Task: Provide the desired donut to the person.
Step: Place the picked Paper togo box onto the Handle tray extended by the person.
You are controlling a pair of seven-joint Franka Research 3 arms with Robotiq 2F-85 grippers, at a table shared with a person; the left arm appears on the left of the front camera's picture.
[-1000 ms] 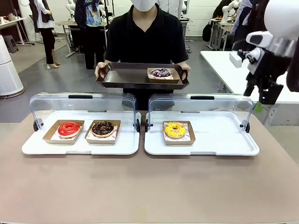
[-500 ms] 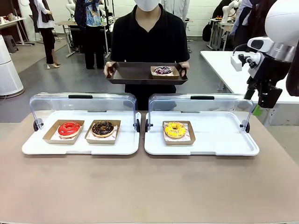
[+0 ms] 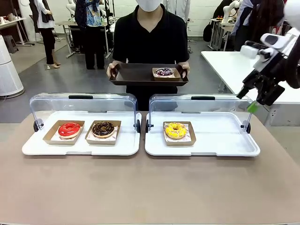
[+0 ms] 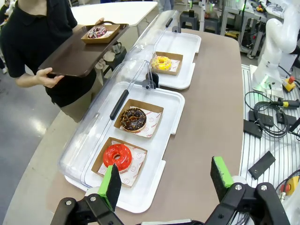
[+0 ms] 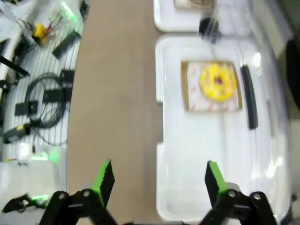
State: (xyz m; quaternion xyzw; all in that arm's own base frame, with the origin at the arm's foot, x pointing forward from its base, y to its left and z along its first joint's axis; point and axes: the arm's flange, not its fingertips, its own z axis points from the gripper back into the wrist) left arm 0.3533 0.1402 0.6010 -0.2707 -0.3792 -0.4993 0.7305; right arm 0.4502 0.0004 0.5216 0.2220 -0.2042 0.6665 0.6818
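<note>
Tan and bare, the table [image 3: 140,187] spans the whole width in front of you. At its far side the person [image 3: 150,37] stands facing you in a black T-shirt. Two white trays lie side by side on the table, the left tray [image 3: 56,149] and the right tray [image 3: 225,140], each with its clear lid [image 3: 79,105] tipped up along the far edge. The person holds a dark brown serving tray [image 3: 133,74] with both hands, level at chest height, well behind the lids. The right gripper [image 3: 255,101] hangs high at the table's right edge, above the right tray's far corner, and from the right wrist you see its green pads spread wide with nothing between them. The left gripper [image 4: 166,176] is likewise wide apart and empty, over the end of the table just beside the left tray. The purple-glazed donut [image 3: 164,71] sits in a cardboard dish on the serving tray, near the person's hand [image 3: 184,70]. The red donut [image 3: 69,129] and the chocolate donut [image 3: 103,128] share the left tray, and the yellow donut [image 3: 176,130] sits alone on the right tray. The paper liners [image 4: 139,154] carry red print too small to read.
</note>
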